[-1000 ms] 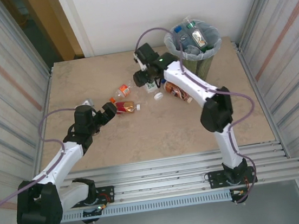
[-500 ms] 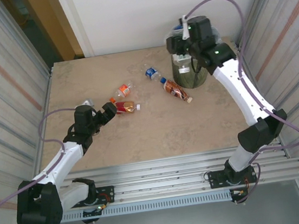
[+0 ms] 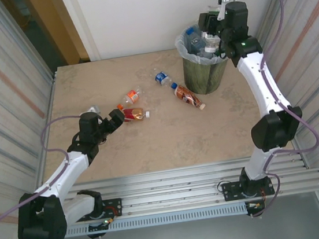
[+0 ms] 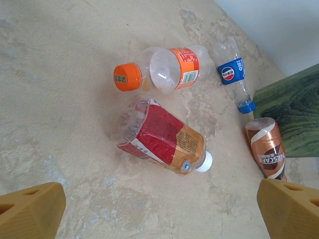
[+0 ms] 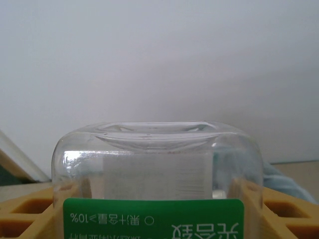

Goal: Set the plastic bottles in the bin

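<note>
Right gripper [image 5: 157,219] is clamping a clear green-label bottle [image 5: 157,164], with the yellow fingers [image 5: 30,216] pressing both of its sides. The bottle's base is pointing out past the fingertips toward a white wall [image 5: 159,59]. In the top view the right gripper [image 3: 213,26] is hanging over the bin [image 3: 203,74], right arm reaching up and over the rim. The bin is sitting at the table's far right. It's dark green with a clear liner [image 3: 183,48] folded over the rim, and several binned bottles [image 3: 196,38] are already piling up inside.

Left gripper [image 3: 114,118] is sitting low over the table [image 3: 168,139] with its jaws wide apart and gripping nothing. In the left wrist view its fingers [image 4: 30,211] are framing a red-label bottle [image 4: 162,137] with a white cap, which is lying just ahead and not touching them.

An orange-cap bottle [image 4: 159,69] is lying just beyond that one. A Pepsi bottle [image 4: 233,74] with a blue cap is further right. A brown Nescafe bottle [image 4: 266,152] is lying just beside the bin's base. That's four bottles lying on the table.
</note>
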{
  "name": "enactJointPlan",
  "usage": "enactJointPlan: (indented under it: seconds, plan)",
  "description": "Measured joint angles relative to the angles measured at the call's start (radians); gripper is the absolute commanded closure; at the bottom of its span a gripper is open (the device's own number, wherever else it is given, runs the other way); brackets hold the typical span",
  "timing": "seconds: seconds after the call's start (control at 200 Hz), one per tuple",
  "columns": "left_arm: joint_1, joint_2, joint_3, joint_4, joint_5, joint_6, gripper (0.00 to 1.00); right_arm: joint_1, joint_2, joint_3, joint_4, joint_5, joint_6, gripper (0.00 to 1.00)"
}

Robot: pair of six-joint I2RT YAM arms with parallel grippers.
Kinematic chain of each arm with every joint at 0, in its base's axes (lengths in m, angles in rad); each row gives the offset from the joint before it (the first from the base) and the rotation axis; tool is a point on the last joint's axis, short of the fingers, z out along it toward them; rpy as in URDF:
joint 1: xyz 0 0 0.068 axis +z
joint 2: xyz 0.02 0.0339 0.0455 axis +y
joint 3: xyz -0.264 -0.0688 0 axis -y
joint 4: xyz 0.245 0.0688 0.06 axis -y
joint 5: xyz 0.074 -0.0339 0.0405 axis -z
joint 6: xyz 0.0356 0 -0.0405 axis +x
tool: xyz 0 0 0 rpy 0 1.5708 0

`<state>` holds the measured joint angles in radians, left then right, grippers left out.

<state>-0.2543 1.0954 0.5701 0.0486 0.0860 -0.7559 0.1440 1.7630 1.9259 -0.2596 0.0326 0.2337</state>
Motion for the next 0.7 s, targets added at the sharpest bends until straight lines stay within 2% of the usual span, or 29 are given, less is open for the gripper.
enactJointPlan:
  seconds: [0.26,0.521,0.701]
  plan:
    - [0.000,0.000,0.000,-0.001,-0.001,0.000,0.01,-0.036,0.151,0.121,0.032,-0.007,-0.104,0.52]
    - [0.000,0.000,0.000,-0.001,-0.001,0.001,0.01,-0.066,0.232,0.159,0.050,-0.007,-0.197,0.50]
    - [0.000,0.000,0.001,-0.001,-0.001,0.003,0.01,-0.072,0.275,0.159,0.049,-0.009,-0.244,0.43]
